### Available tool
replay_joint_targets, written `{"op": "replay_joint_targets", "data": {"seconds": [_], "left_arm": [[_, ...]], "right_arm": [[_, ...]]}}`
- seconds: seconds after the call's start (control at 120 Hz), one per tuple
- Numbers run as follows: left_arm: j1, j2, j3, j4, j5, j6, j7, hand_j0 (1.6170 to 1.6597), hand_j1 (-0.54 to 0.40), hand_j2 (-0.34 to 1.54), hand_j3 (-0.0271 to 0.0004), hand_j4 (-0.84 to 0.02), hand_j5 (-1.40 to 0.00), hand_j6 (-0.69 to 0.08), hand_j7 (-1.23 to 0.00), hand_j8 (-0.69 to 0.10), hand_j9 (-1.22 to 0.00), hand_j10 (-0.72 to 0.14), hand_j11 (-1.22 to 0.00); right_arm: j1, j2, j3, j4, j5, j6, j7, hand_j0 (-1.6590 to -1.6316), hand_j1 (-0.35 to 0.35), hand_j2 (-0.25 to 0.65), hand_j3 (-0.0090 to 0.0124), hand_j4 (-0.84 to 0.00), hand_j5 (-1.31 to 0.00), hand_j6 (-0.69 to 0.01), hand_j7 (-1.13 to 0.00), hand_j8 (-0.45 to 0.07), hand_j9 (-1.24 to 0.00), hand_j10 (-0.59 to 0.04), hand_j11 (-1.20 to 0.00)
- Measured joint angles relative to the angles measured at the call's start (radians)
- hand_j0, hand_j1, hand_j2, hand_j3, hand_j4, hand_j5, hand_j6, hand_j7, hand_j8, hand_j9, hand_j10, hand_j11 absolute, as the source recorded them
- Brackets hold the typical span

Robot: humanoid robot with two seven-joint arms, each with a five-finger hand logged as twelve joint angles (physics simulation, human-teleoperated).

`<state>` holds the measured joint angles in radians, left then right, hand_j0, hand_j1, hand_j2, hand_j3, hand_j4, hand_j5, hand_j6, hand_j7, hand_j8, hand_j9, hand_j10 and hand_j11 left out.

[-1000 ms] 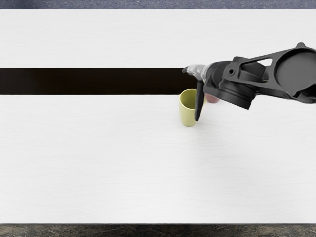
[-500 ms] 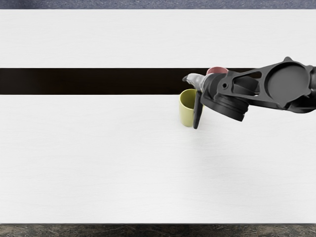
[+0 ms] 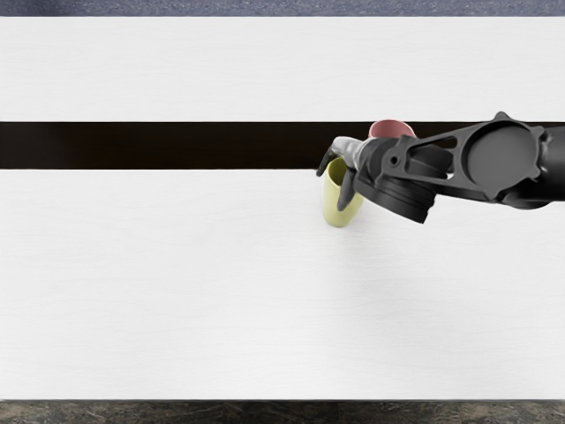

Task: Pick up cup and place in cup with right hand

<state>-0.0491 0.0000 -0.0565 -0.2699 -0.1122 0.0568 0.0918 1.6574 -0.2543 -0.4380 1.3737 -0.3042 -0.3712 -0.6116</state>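
As it stands within the grasp of the right hand, the yellow cup: pale yellow and smooth, taller than wide, with a round open mouth and a darker olive inside; its foot looks rounded and catches a lighter gleam.
Yellow cup, place: on the tabletop, just on the near side of the dark band, its upper part leaning slightly to the right; whether its foot bears its full weight on the surface I cannot tell.
Yellow cup, what shows: the left part of the mouth and most of the lower wall; the upper right is covered by the hand.
Right hand: narrowed around the top of the yellow cup, one dark finger bent down at the left of the rim, a dark digit lying along the near right side; how firm the hold is, I cannot tell.
Pink cup: dusky pink, with a round open mouth and a paler rim; farther back and to the right of the yellow cup, the two apart, its lower part hidden by the hand and wrist.
Right arm: dark gray, reaching in from the right edge.
Tabletop: white, with faint grain, crossed by the dark band.
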Motion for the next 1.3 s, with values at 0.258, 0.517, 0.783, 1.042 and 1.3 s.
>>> {"op": "replay_joint_targets", "data": {"seconds": [0.258,0.517,0.783,1.042,1.3], "left_arm": [[0.0,0.0,0.0,0.0,0.0,0.0,0.0,1.6581,0.344,0.0,0.0,-0.004,0.0,-0.004,0.0,-0.004,0.0,-0.004,0.0],[0.0,0.0,-0.001,0.0,0.0,0.0,0.0,1.6581,0.344,0.0,0.0,-0.004,0.0,-0.004,0.0,-0.004,0.0,-0.004,0.0],[0.0,0.0,0.0,0.0,0.0,0.0,0.0,1.6581,0.344,0.0,0.0,-0.004,0.0,-0.004,0.0,-0.004,0.0,-0.004,0.0],[0.0,0.0,-0.001,0.0,0.0,0.0,0.0,1.6581,0.344,0.0,0.0,-0.004,0.0,-0.004,0.0,-0.004,0.0,-0.004,0.0],[0.0,0.0,0.0,0.0,0.0,0.0,0.0,1.6581,0.344,0.0,0.0,-0.004,0.0,-0.004,0.0,-0.004,0.0,-0.004,0.0]], "right_arm": [[0.0,-0.11,0.069,0.001,0.011,0.014,-0.001,-1.6496,0.183,0.059,-0.0003,-0.561,-0.9,-0.224,-0.82,-0.082,-0.85,-0.159,-0.86],[0.037,-0.253,0.235,-0.001,0.004,0.106,-0.002,-1.6427,0.191,0.09,-0.0005,-0.579,-0.98,-0.249,-0.86,-0.085,-0.91,-0.161,-0.92],[0.095,-0.231,0.195,-0.101,-0.041,0.11,0.001,-1.6471,0.139,0.125,-0.0002,-0.632,-0.91,-0.315,-0.86,-0.162,-0.89,-0.24,-0.91],[0.101,-0.183,0.126,-0.155,-0.061,0.106,0.001,-1.6505,0.122,0.102,0.0002,-0.637,-0.88,-0.34,-0.85,-0.19,-0.87,-0.262,-0.9],[0.098,-0.176,0.081,-0.164,-0.065,0.103,0.0,-1.6515,0.114,0.098,0.0002,-0.639,-0.87,-0.348,-0.85,-0.197,-0.87,-0.271,-0.88]]}}
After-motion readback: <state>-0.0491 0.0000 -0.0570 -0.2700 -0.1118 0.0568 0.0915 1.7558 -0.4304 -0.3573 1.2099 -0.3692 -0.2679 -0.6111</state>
